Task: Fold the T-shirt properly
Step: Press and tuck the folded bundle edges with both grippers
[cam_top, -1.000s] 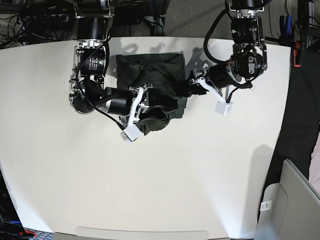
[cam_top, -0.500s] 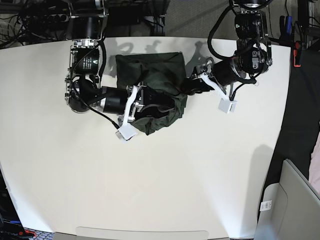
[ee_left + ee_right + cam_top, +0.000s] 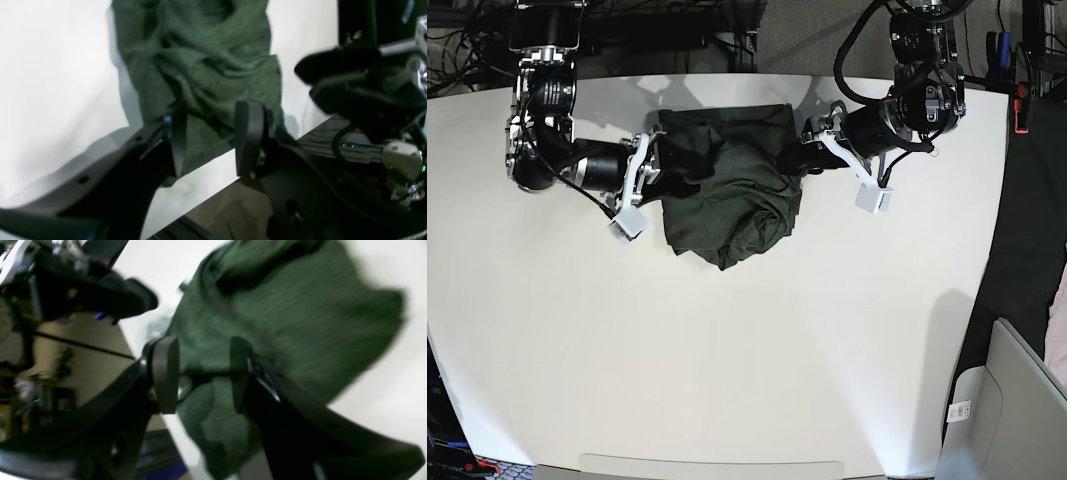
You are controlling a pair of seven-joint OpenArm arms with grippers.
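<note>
Since a second ago the right gripper (image 3: 670, 170) has drawn back to the T-shirt's (image 3: 732, 190) 9 o'clock edge, fingers parted, empty; shirt bunched on the table's (image 3: 747, 360) far half; left gripper (image 3: 799, 160), at 3 o'clock, parted astride its hem

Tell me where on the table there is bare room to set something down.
The table is bare across its whole near half, below the shirt, and along both side edges. It is crowded at the far middle, where the left gripper and right gripper flank the shirt.
</note>
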